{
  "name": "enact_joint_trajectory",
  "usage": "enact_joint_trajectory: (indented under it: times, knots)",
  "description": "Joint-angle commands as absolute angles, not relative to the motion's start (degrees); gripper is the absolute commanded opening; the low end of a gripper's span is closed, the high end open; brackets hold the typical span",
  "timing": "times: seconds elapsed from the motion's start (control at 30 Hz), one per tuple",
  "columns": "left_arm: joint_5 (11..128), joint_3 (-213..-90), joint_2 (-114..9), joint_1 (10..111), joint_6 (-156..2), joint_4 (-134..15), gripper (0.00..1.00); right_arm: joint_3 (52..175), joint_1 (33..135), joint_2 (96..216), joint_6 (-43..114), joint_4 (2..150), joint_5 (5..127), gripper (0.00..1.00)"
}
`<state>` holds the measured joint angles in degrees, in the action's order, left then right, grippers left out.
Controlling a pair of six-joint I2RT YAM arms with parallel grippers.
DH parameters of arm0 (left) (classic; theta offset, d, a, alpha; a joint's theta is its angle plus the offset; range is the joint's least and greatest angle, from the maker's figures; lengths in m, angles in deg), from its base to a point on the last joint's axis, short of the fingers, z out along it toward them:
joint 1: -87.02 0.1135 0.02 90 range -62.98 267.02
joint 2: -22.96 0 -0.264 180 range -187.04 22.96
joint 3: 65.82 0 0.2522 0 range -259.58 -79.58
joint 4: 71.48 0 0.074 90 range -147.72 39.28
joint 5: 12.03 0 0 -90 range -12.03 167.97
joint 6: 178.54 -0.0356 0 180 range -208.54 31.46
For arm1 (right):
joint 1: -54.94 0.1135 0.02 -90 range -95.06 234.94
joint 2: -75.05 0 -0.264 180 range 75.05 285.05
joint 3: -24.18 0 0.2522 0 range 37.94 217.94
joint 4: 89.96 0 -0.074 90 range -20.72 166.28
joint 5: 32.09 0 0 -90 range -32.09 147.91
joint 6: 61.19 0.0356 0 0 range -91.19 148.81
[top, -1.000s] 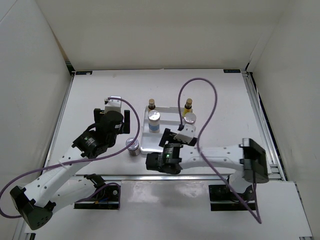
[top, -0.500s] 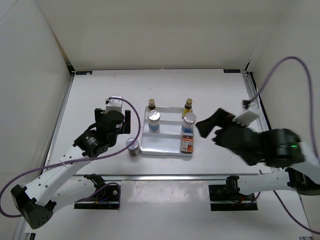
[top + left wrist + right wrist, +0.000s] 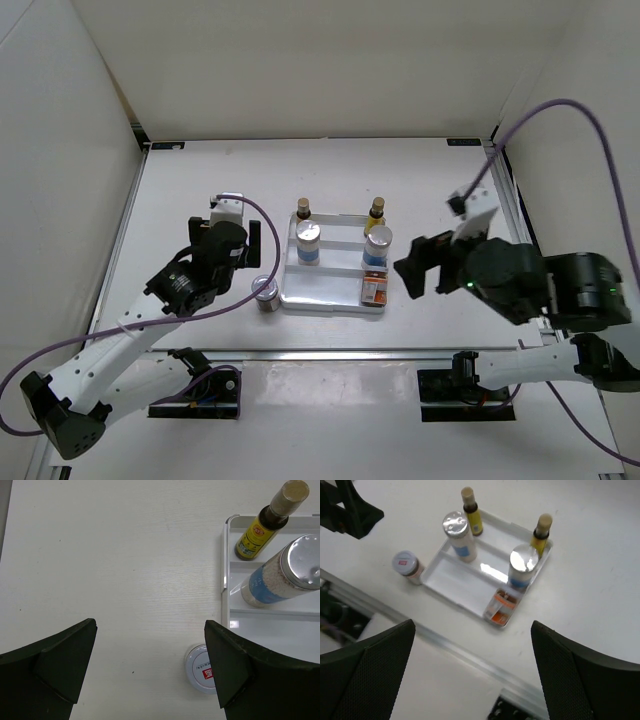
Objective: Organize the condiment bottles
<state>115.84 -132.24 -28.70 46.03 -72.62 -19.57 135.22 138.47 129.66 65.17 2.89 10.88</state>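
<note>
- The right gripper (image 3: 472,645) is spread wide and holds nothing; it hangs high above the table, to the right of the white stepped rectangular plastic tray (image 3: 320,303).
- The left gripper (image 3: 150,650) is also released and bare, hovering over the white table (image 3: 200,180) just left of the tray.
- 1 short silver-lidded bottle with a red-white label (image 3: 264,292) stands upright on the table, just outside the tray's near left corner, below the left gripper's fingers.
- The other short red-white-labelled bottle (image 3: 374,289) sits in the tray's nearest step, at the right end; I cannot tell whether it is upright or tipped.
- On the middle step, 2 white silver-lidded bottles with blue labels stand upright, 1 at the left (image 3: 309,241) and 1 at the right (image 3: 377,246).
- On the far step, 2 slim amber-yellow bottles with dark necks stand upright, 1 at the left (image 3: 303,210) and 1 at the right (image 3: 376,211), each behind a white bottle.
</note>
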Motion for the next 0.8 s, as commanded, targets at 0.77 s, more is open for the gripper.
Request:
enact_joint_trajectory:
  times: [0.77]
  knots:
    - [114.62,-134.16,-26.79,46.24,-72.72,-19.67,1.00,142.09,115.45,150.11,20.79,35.69,17.38,1.00]
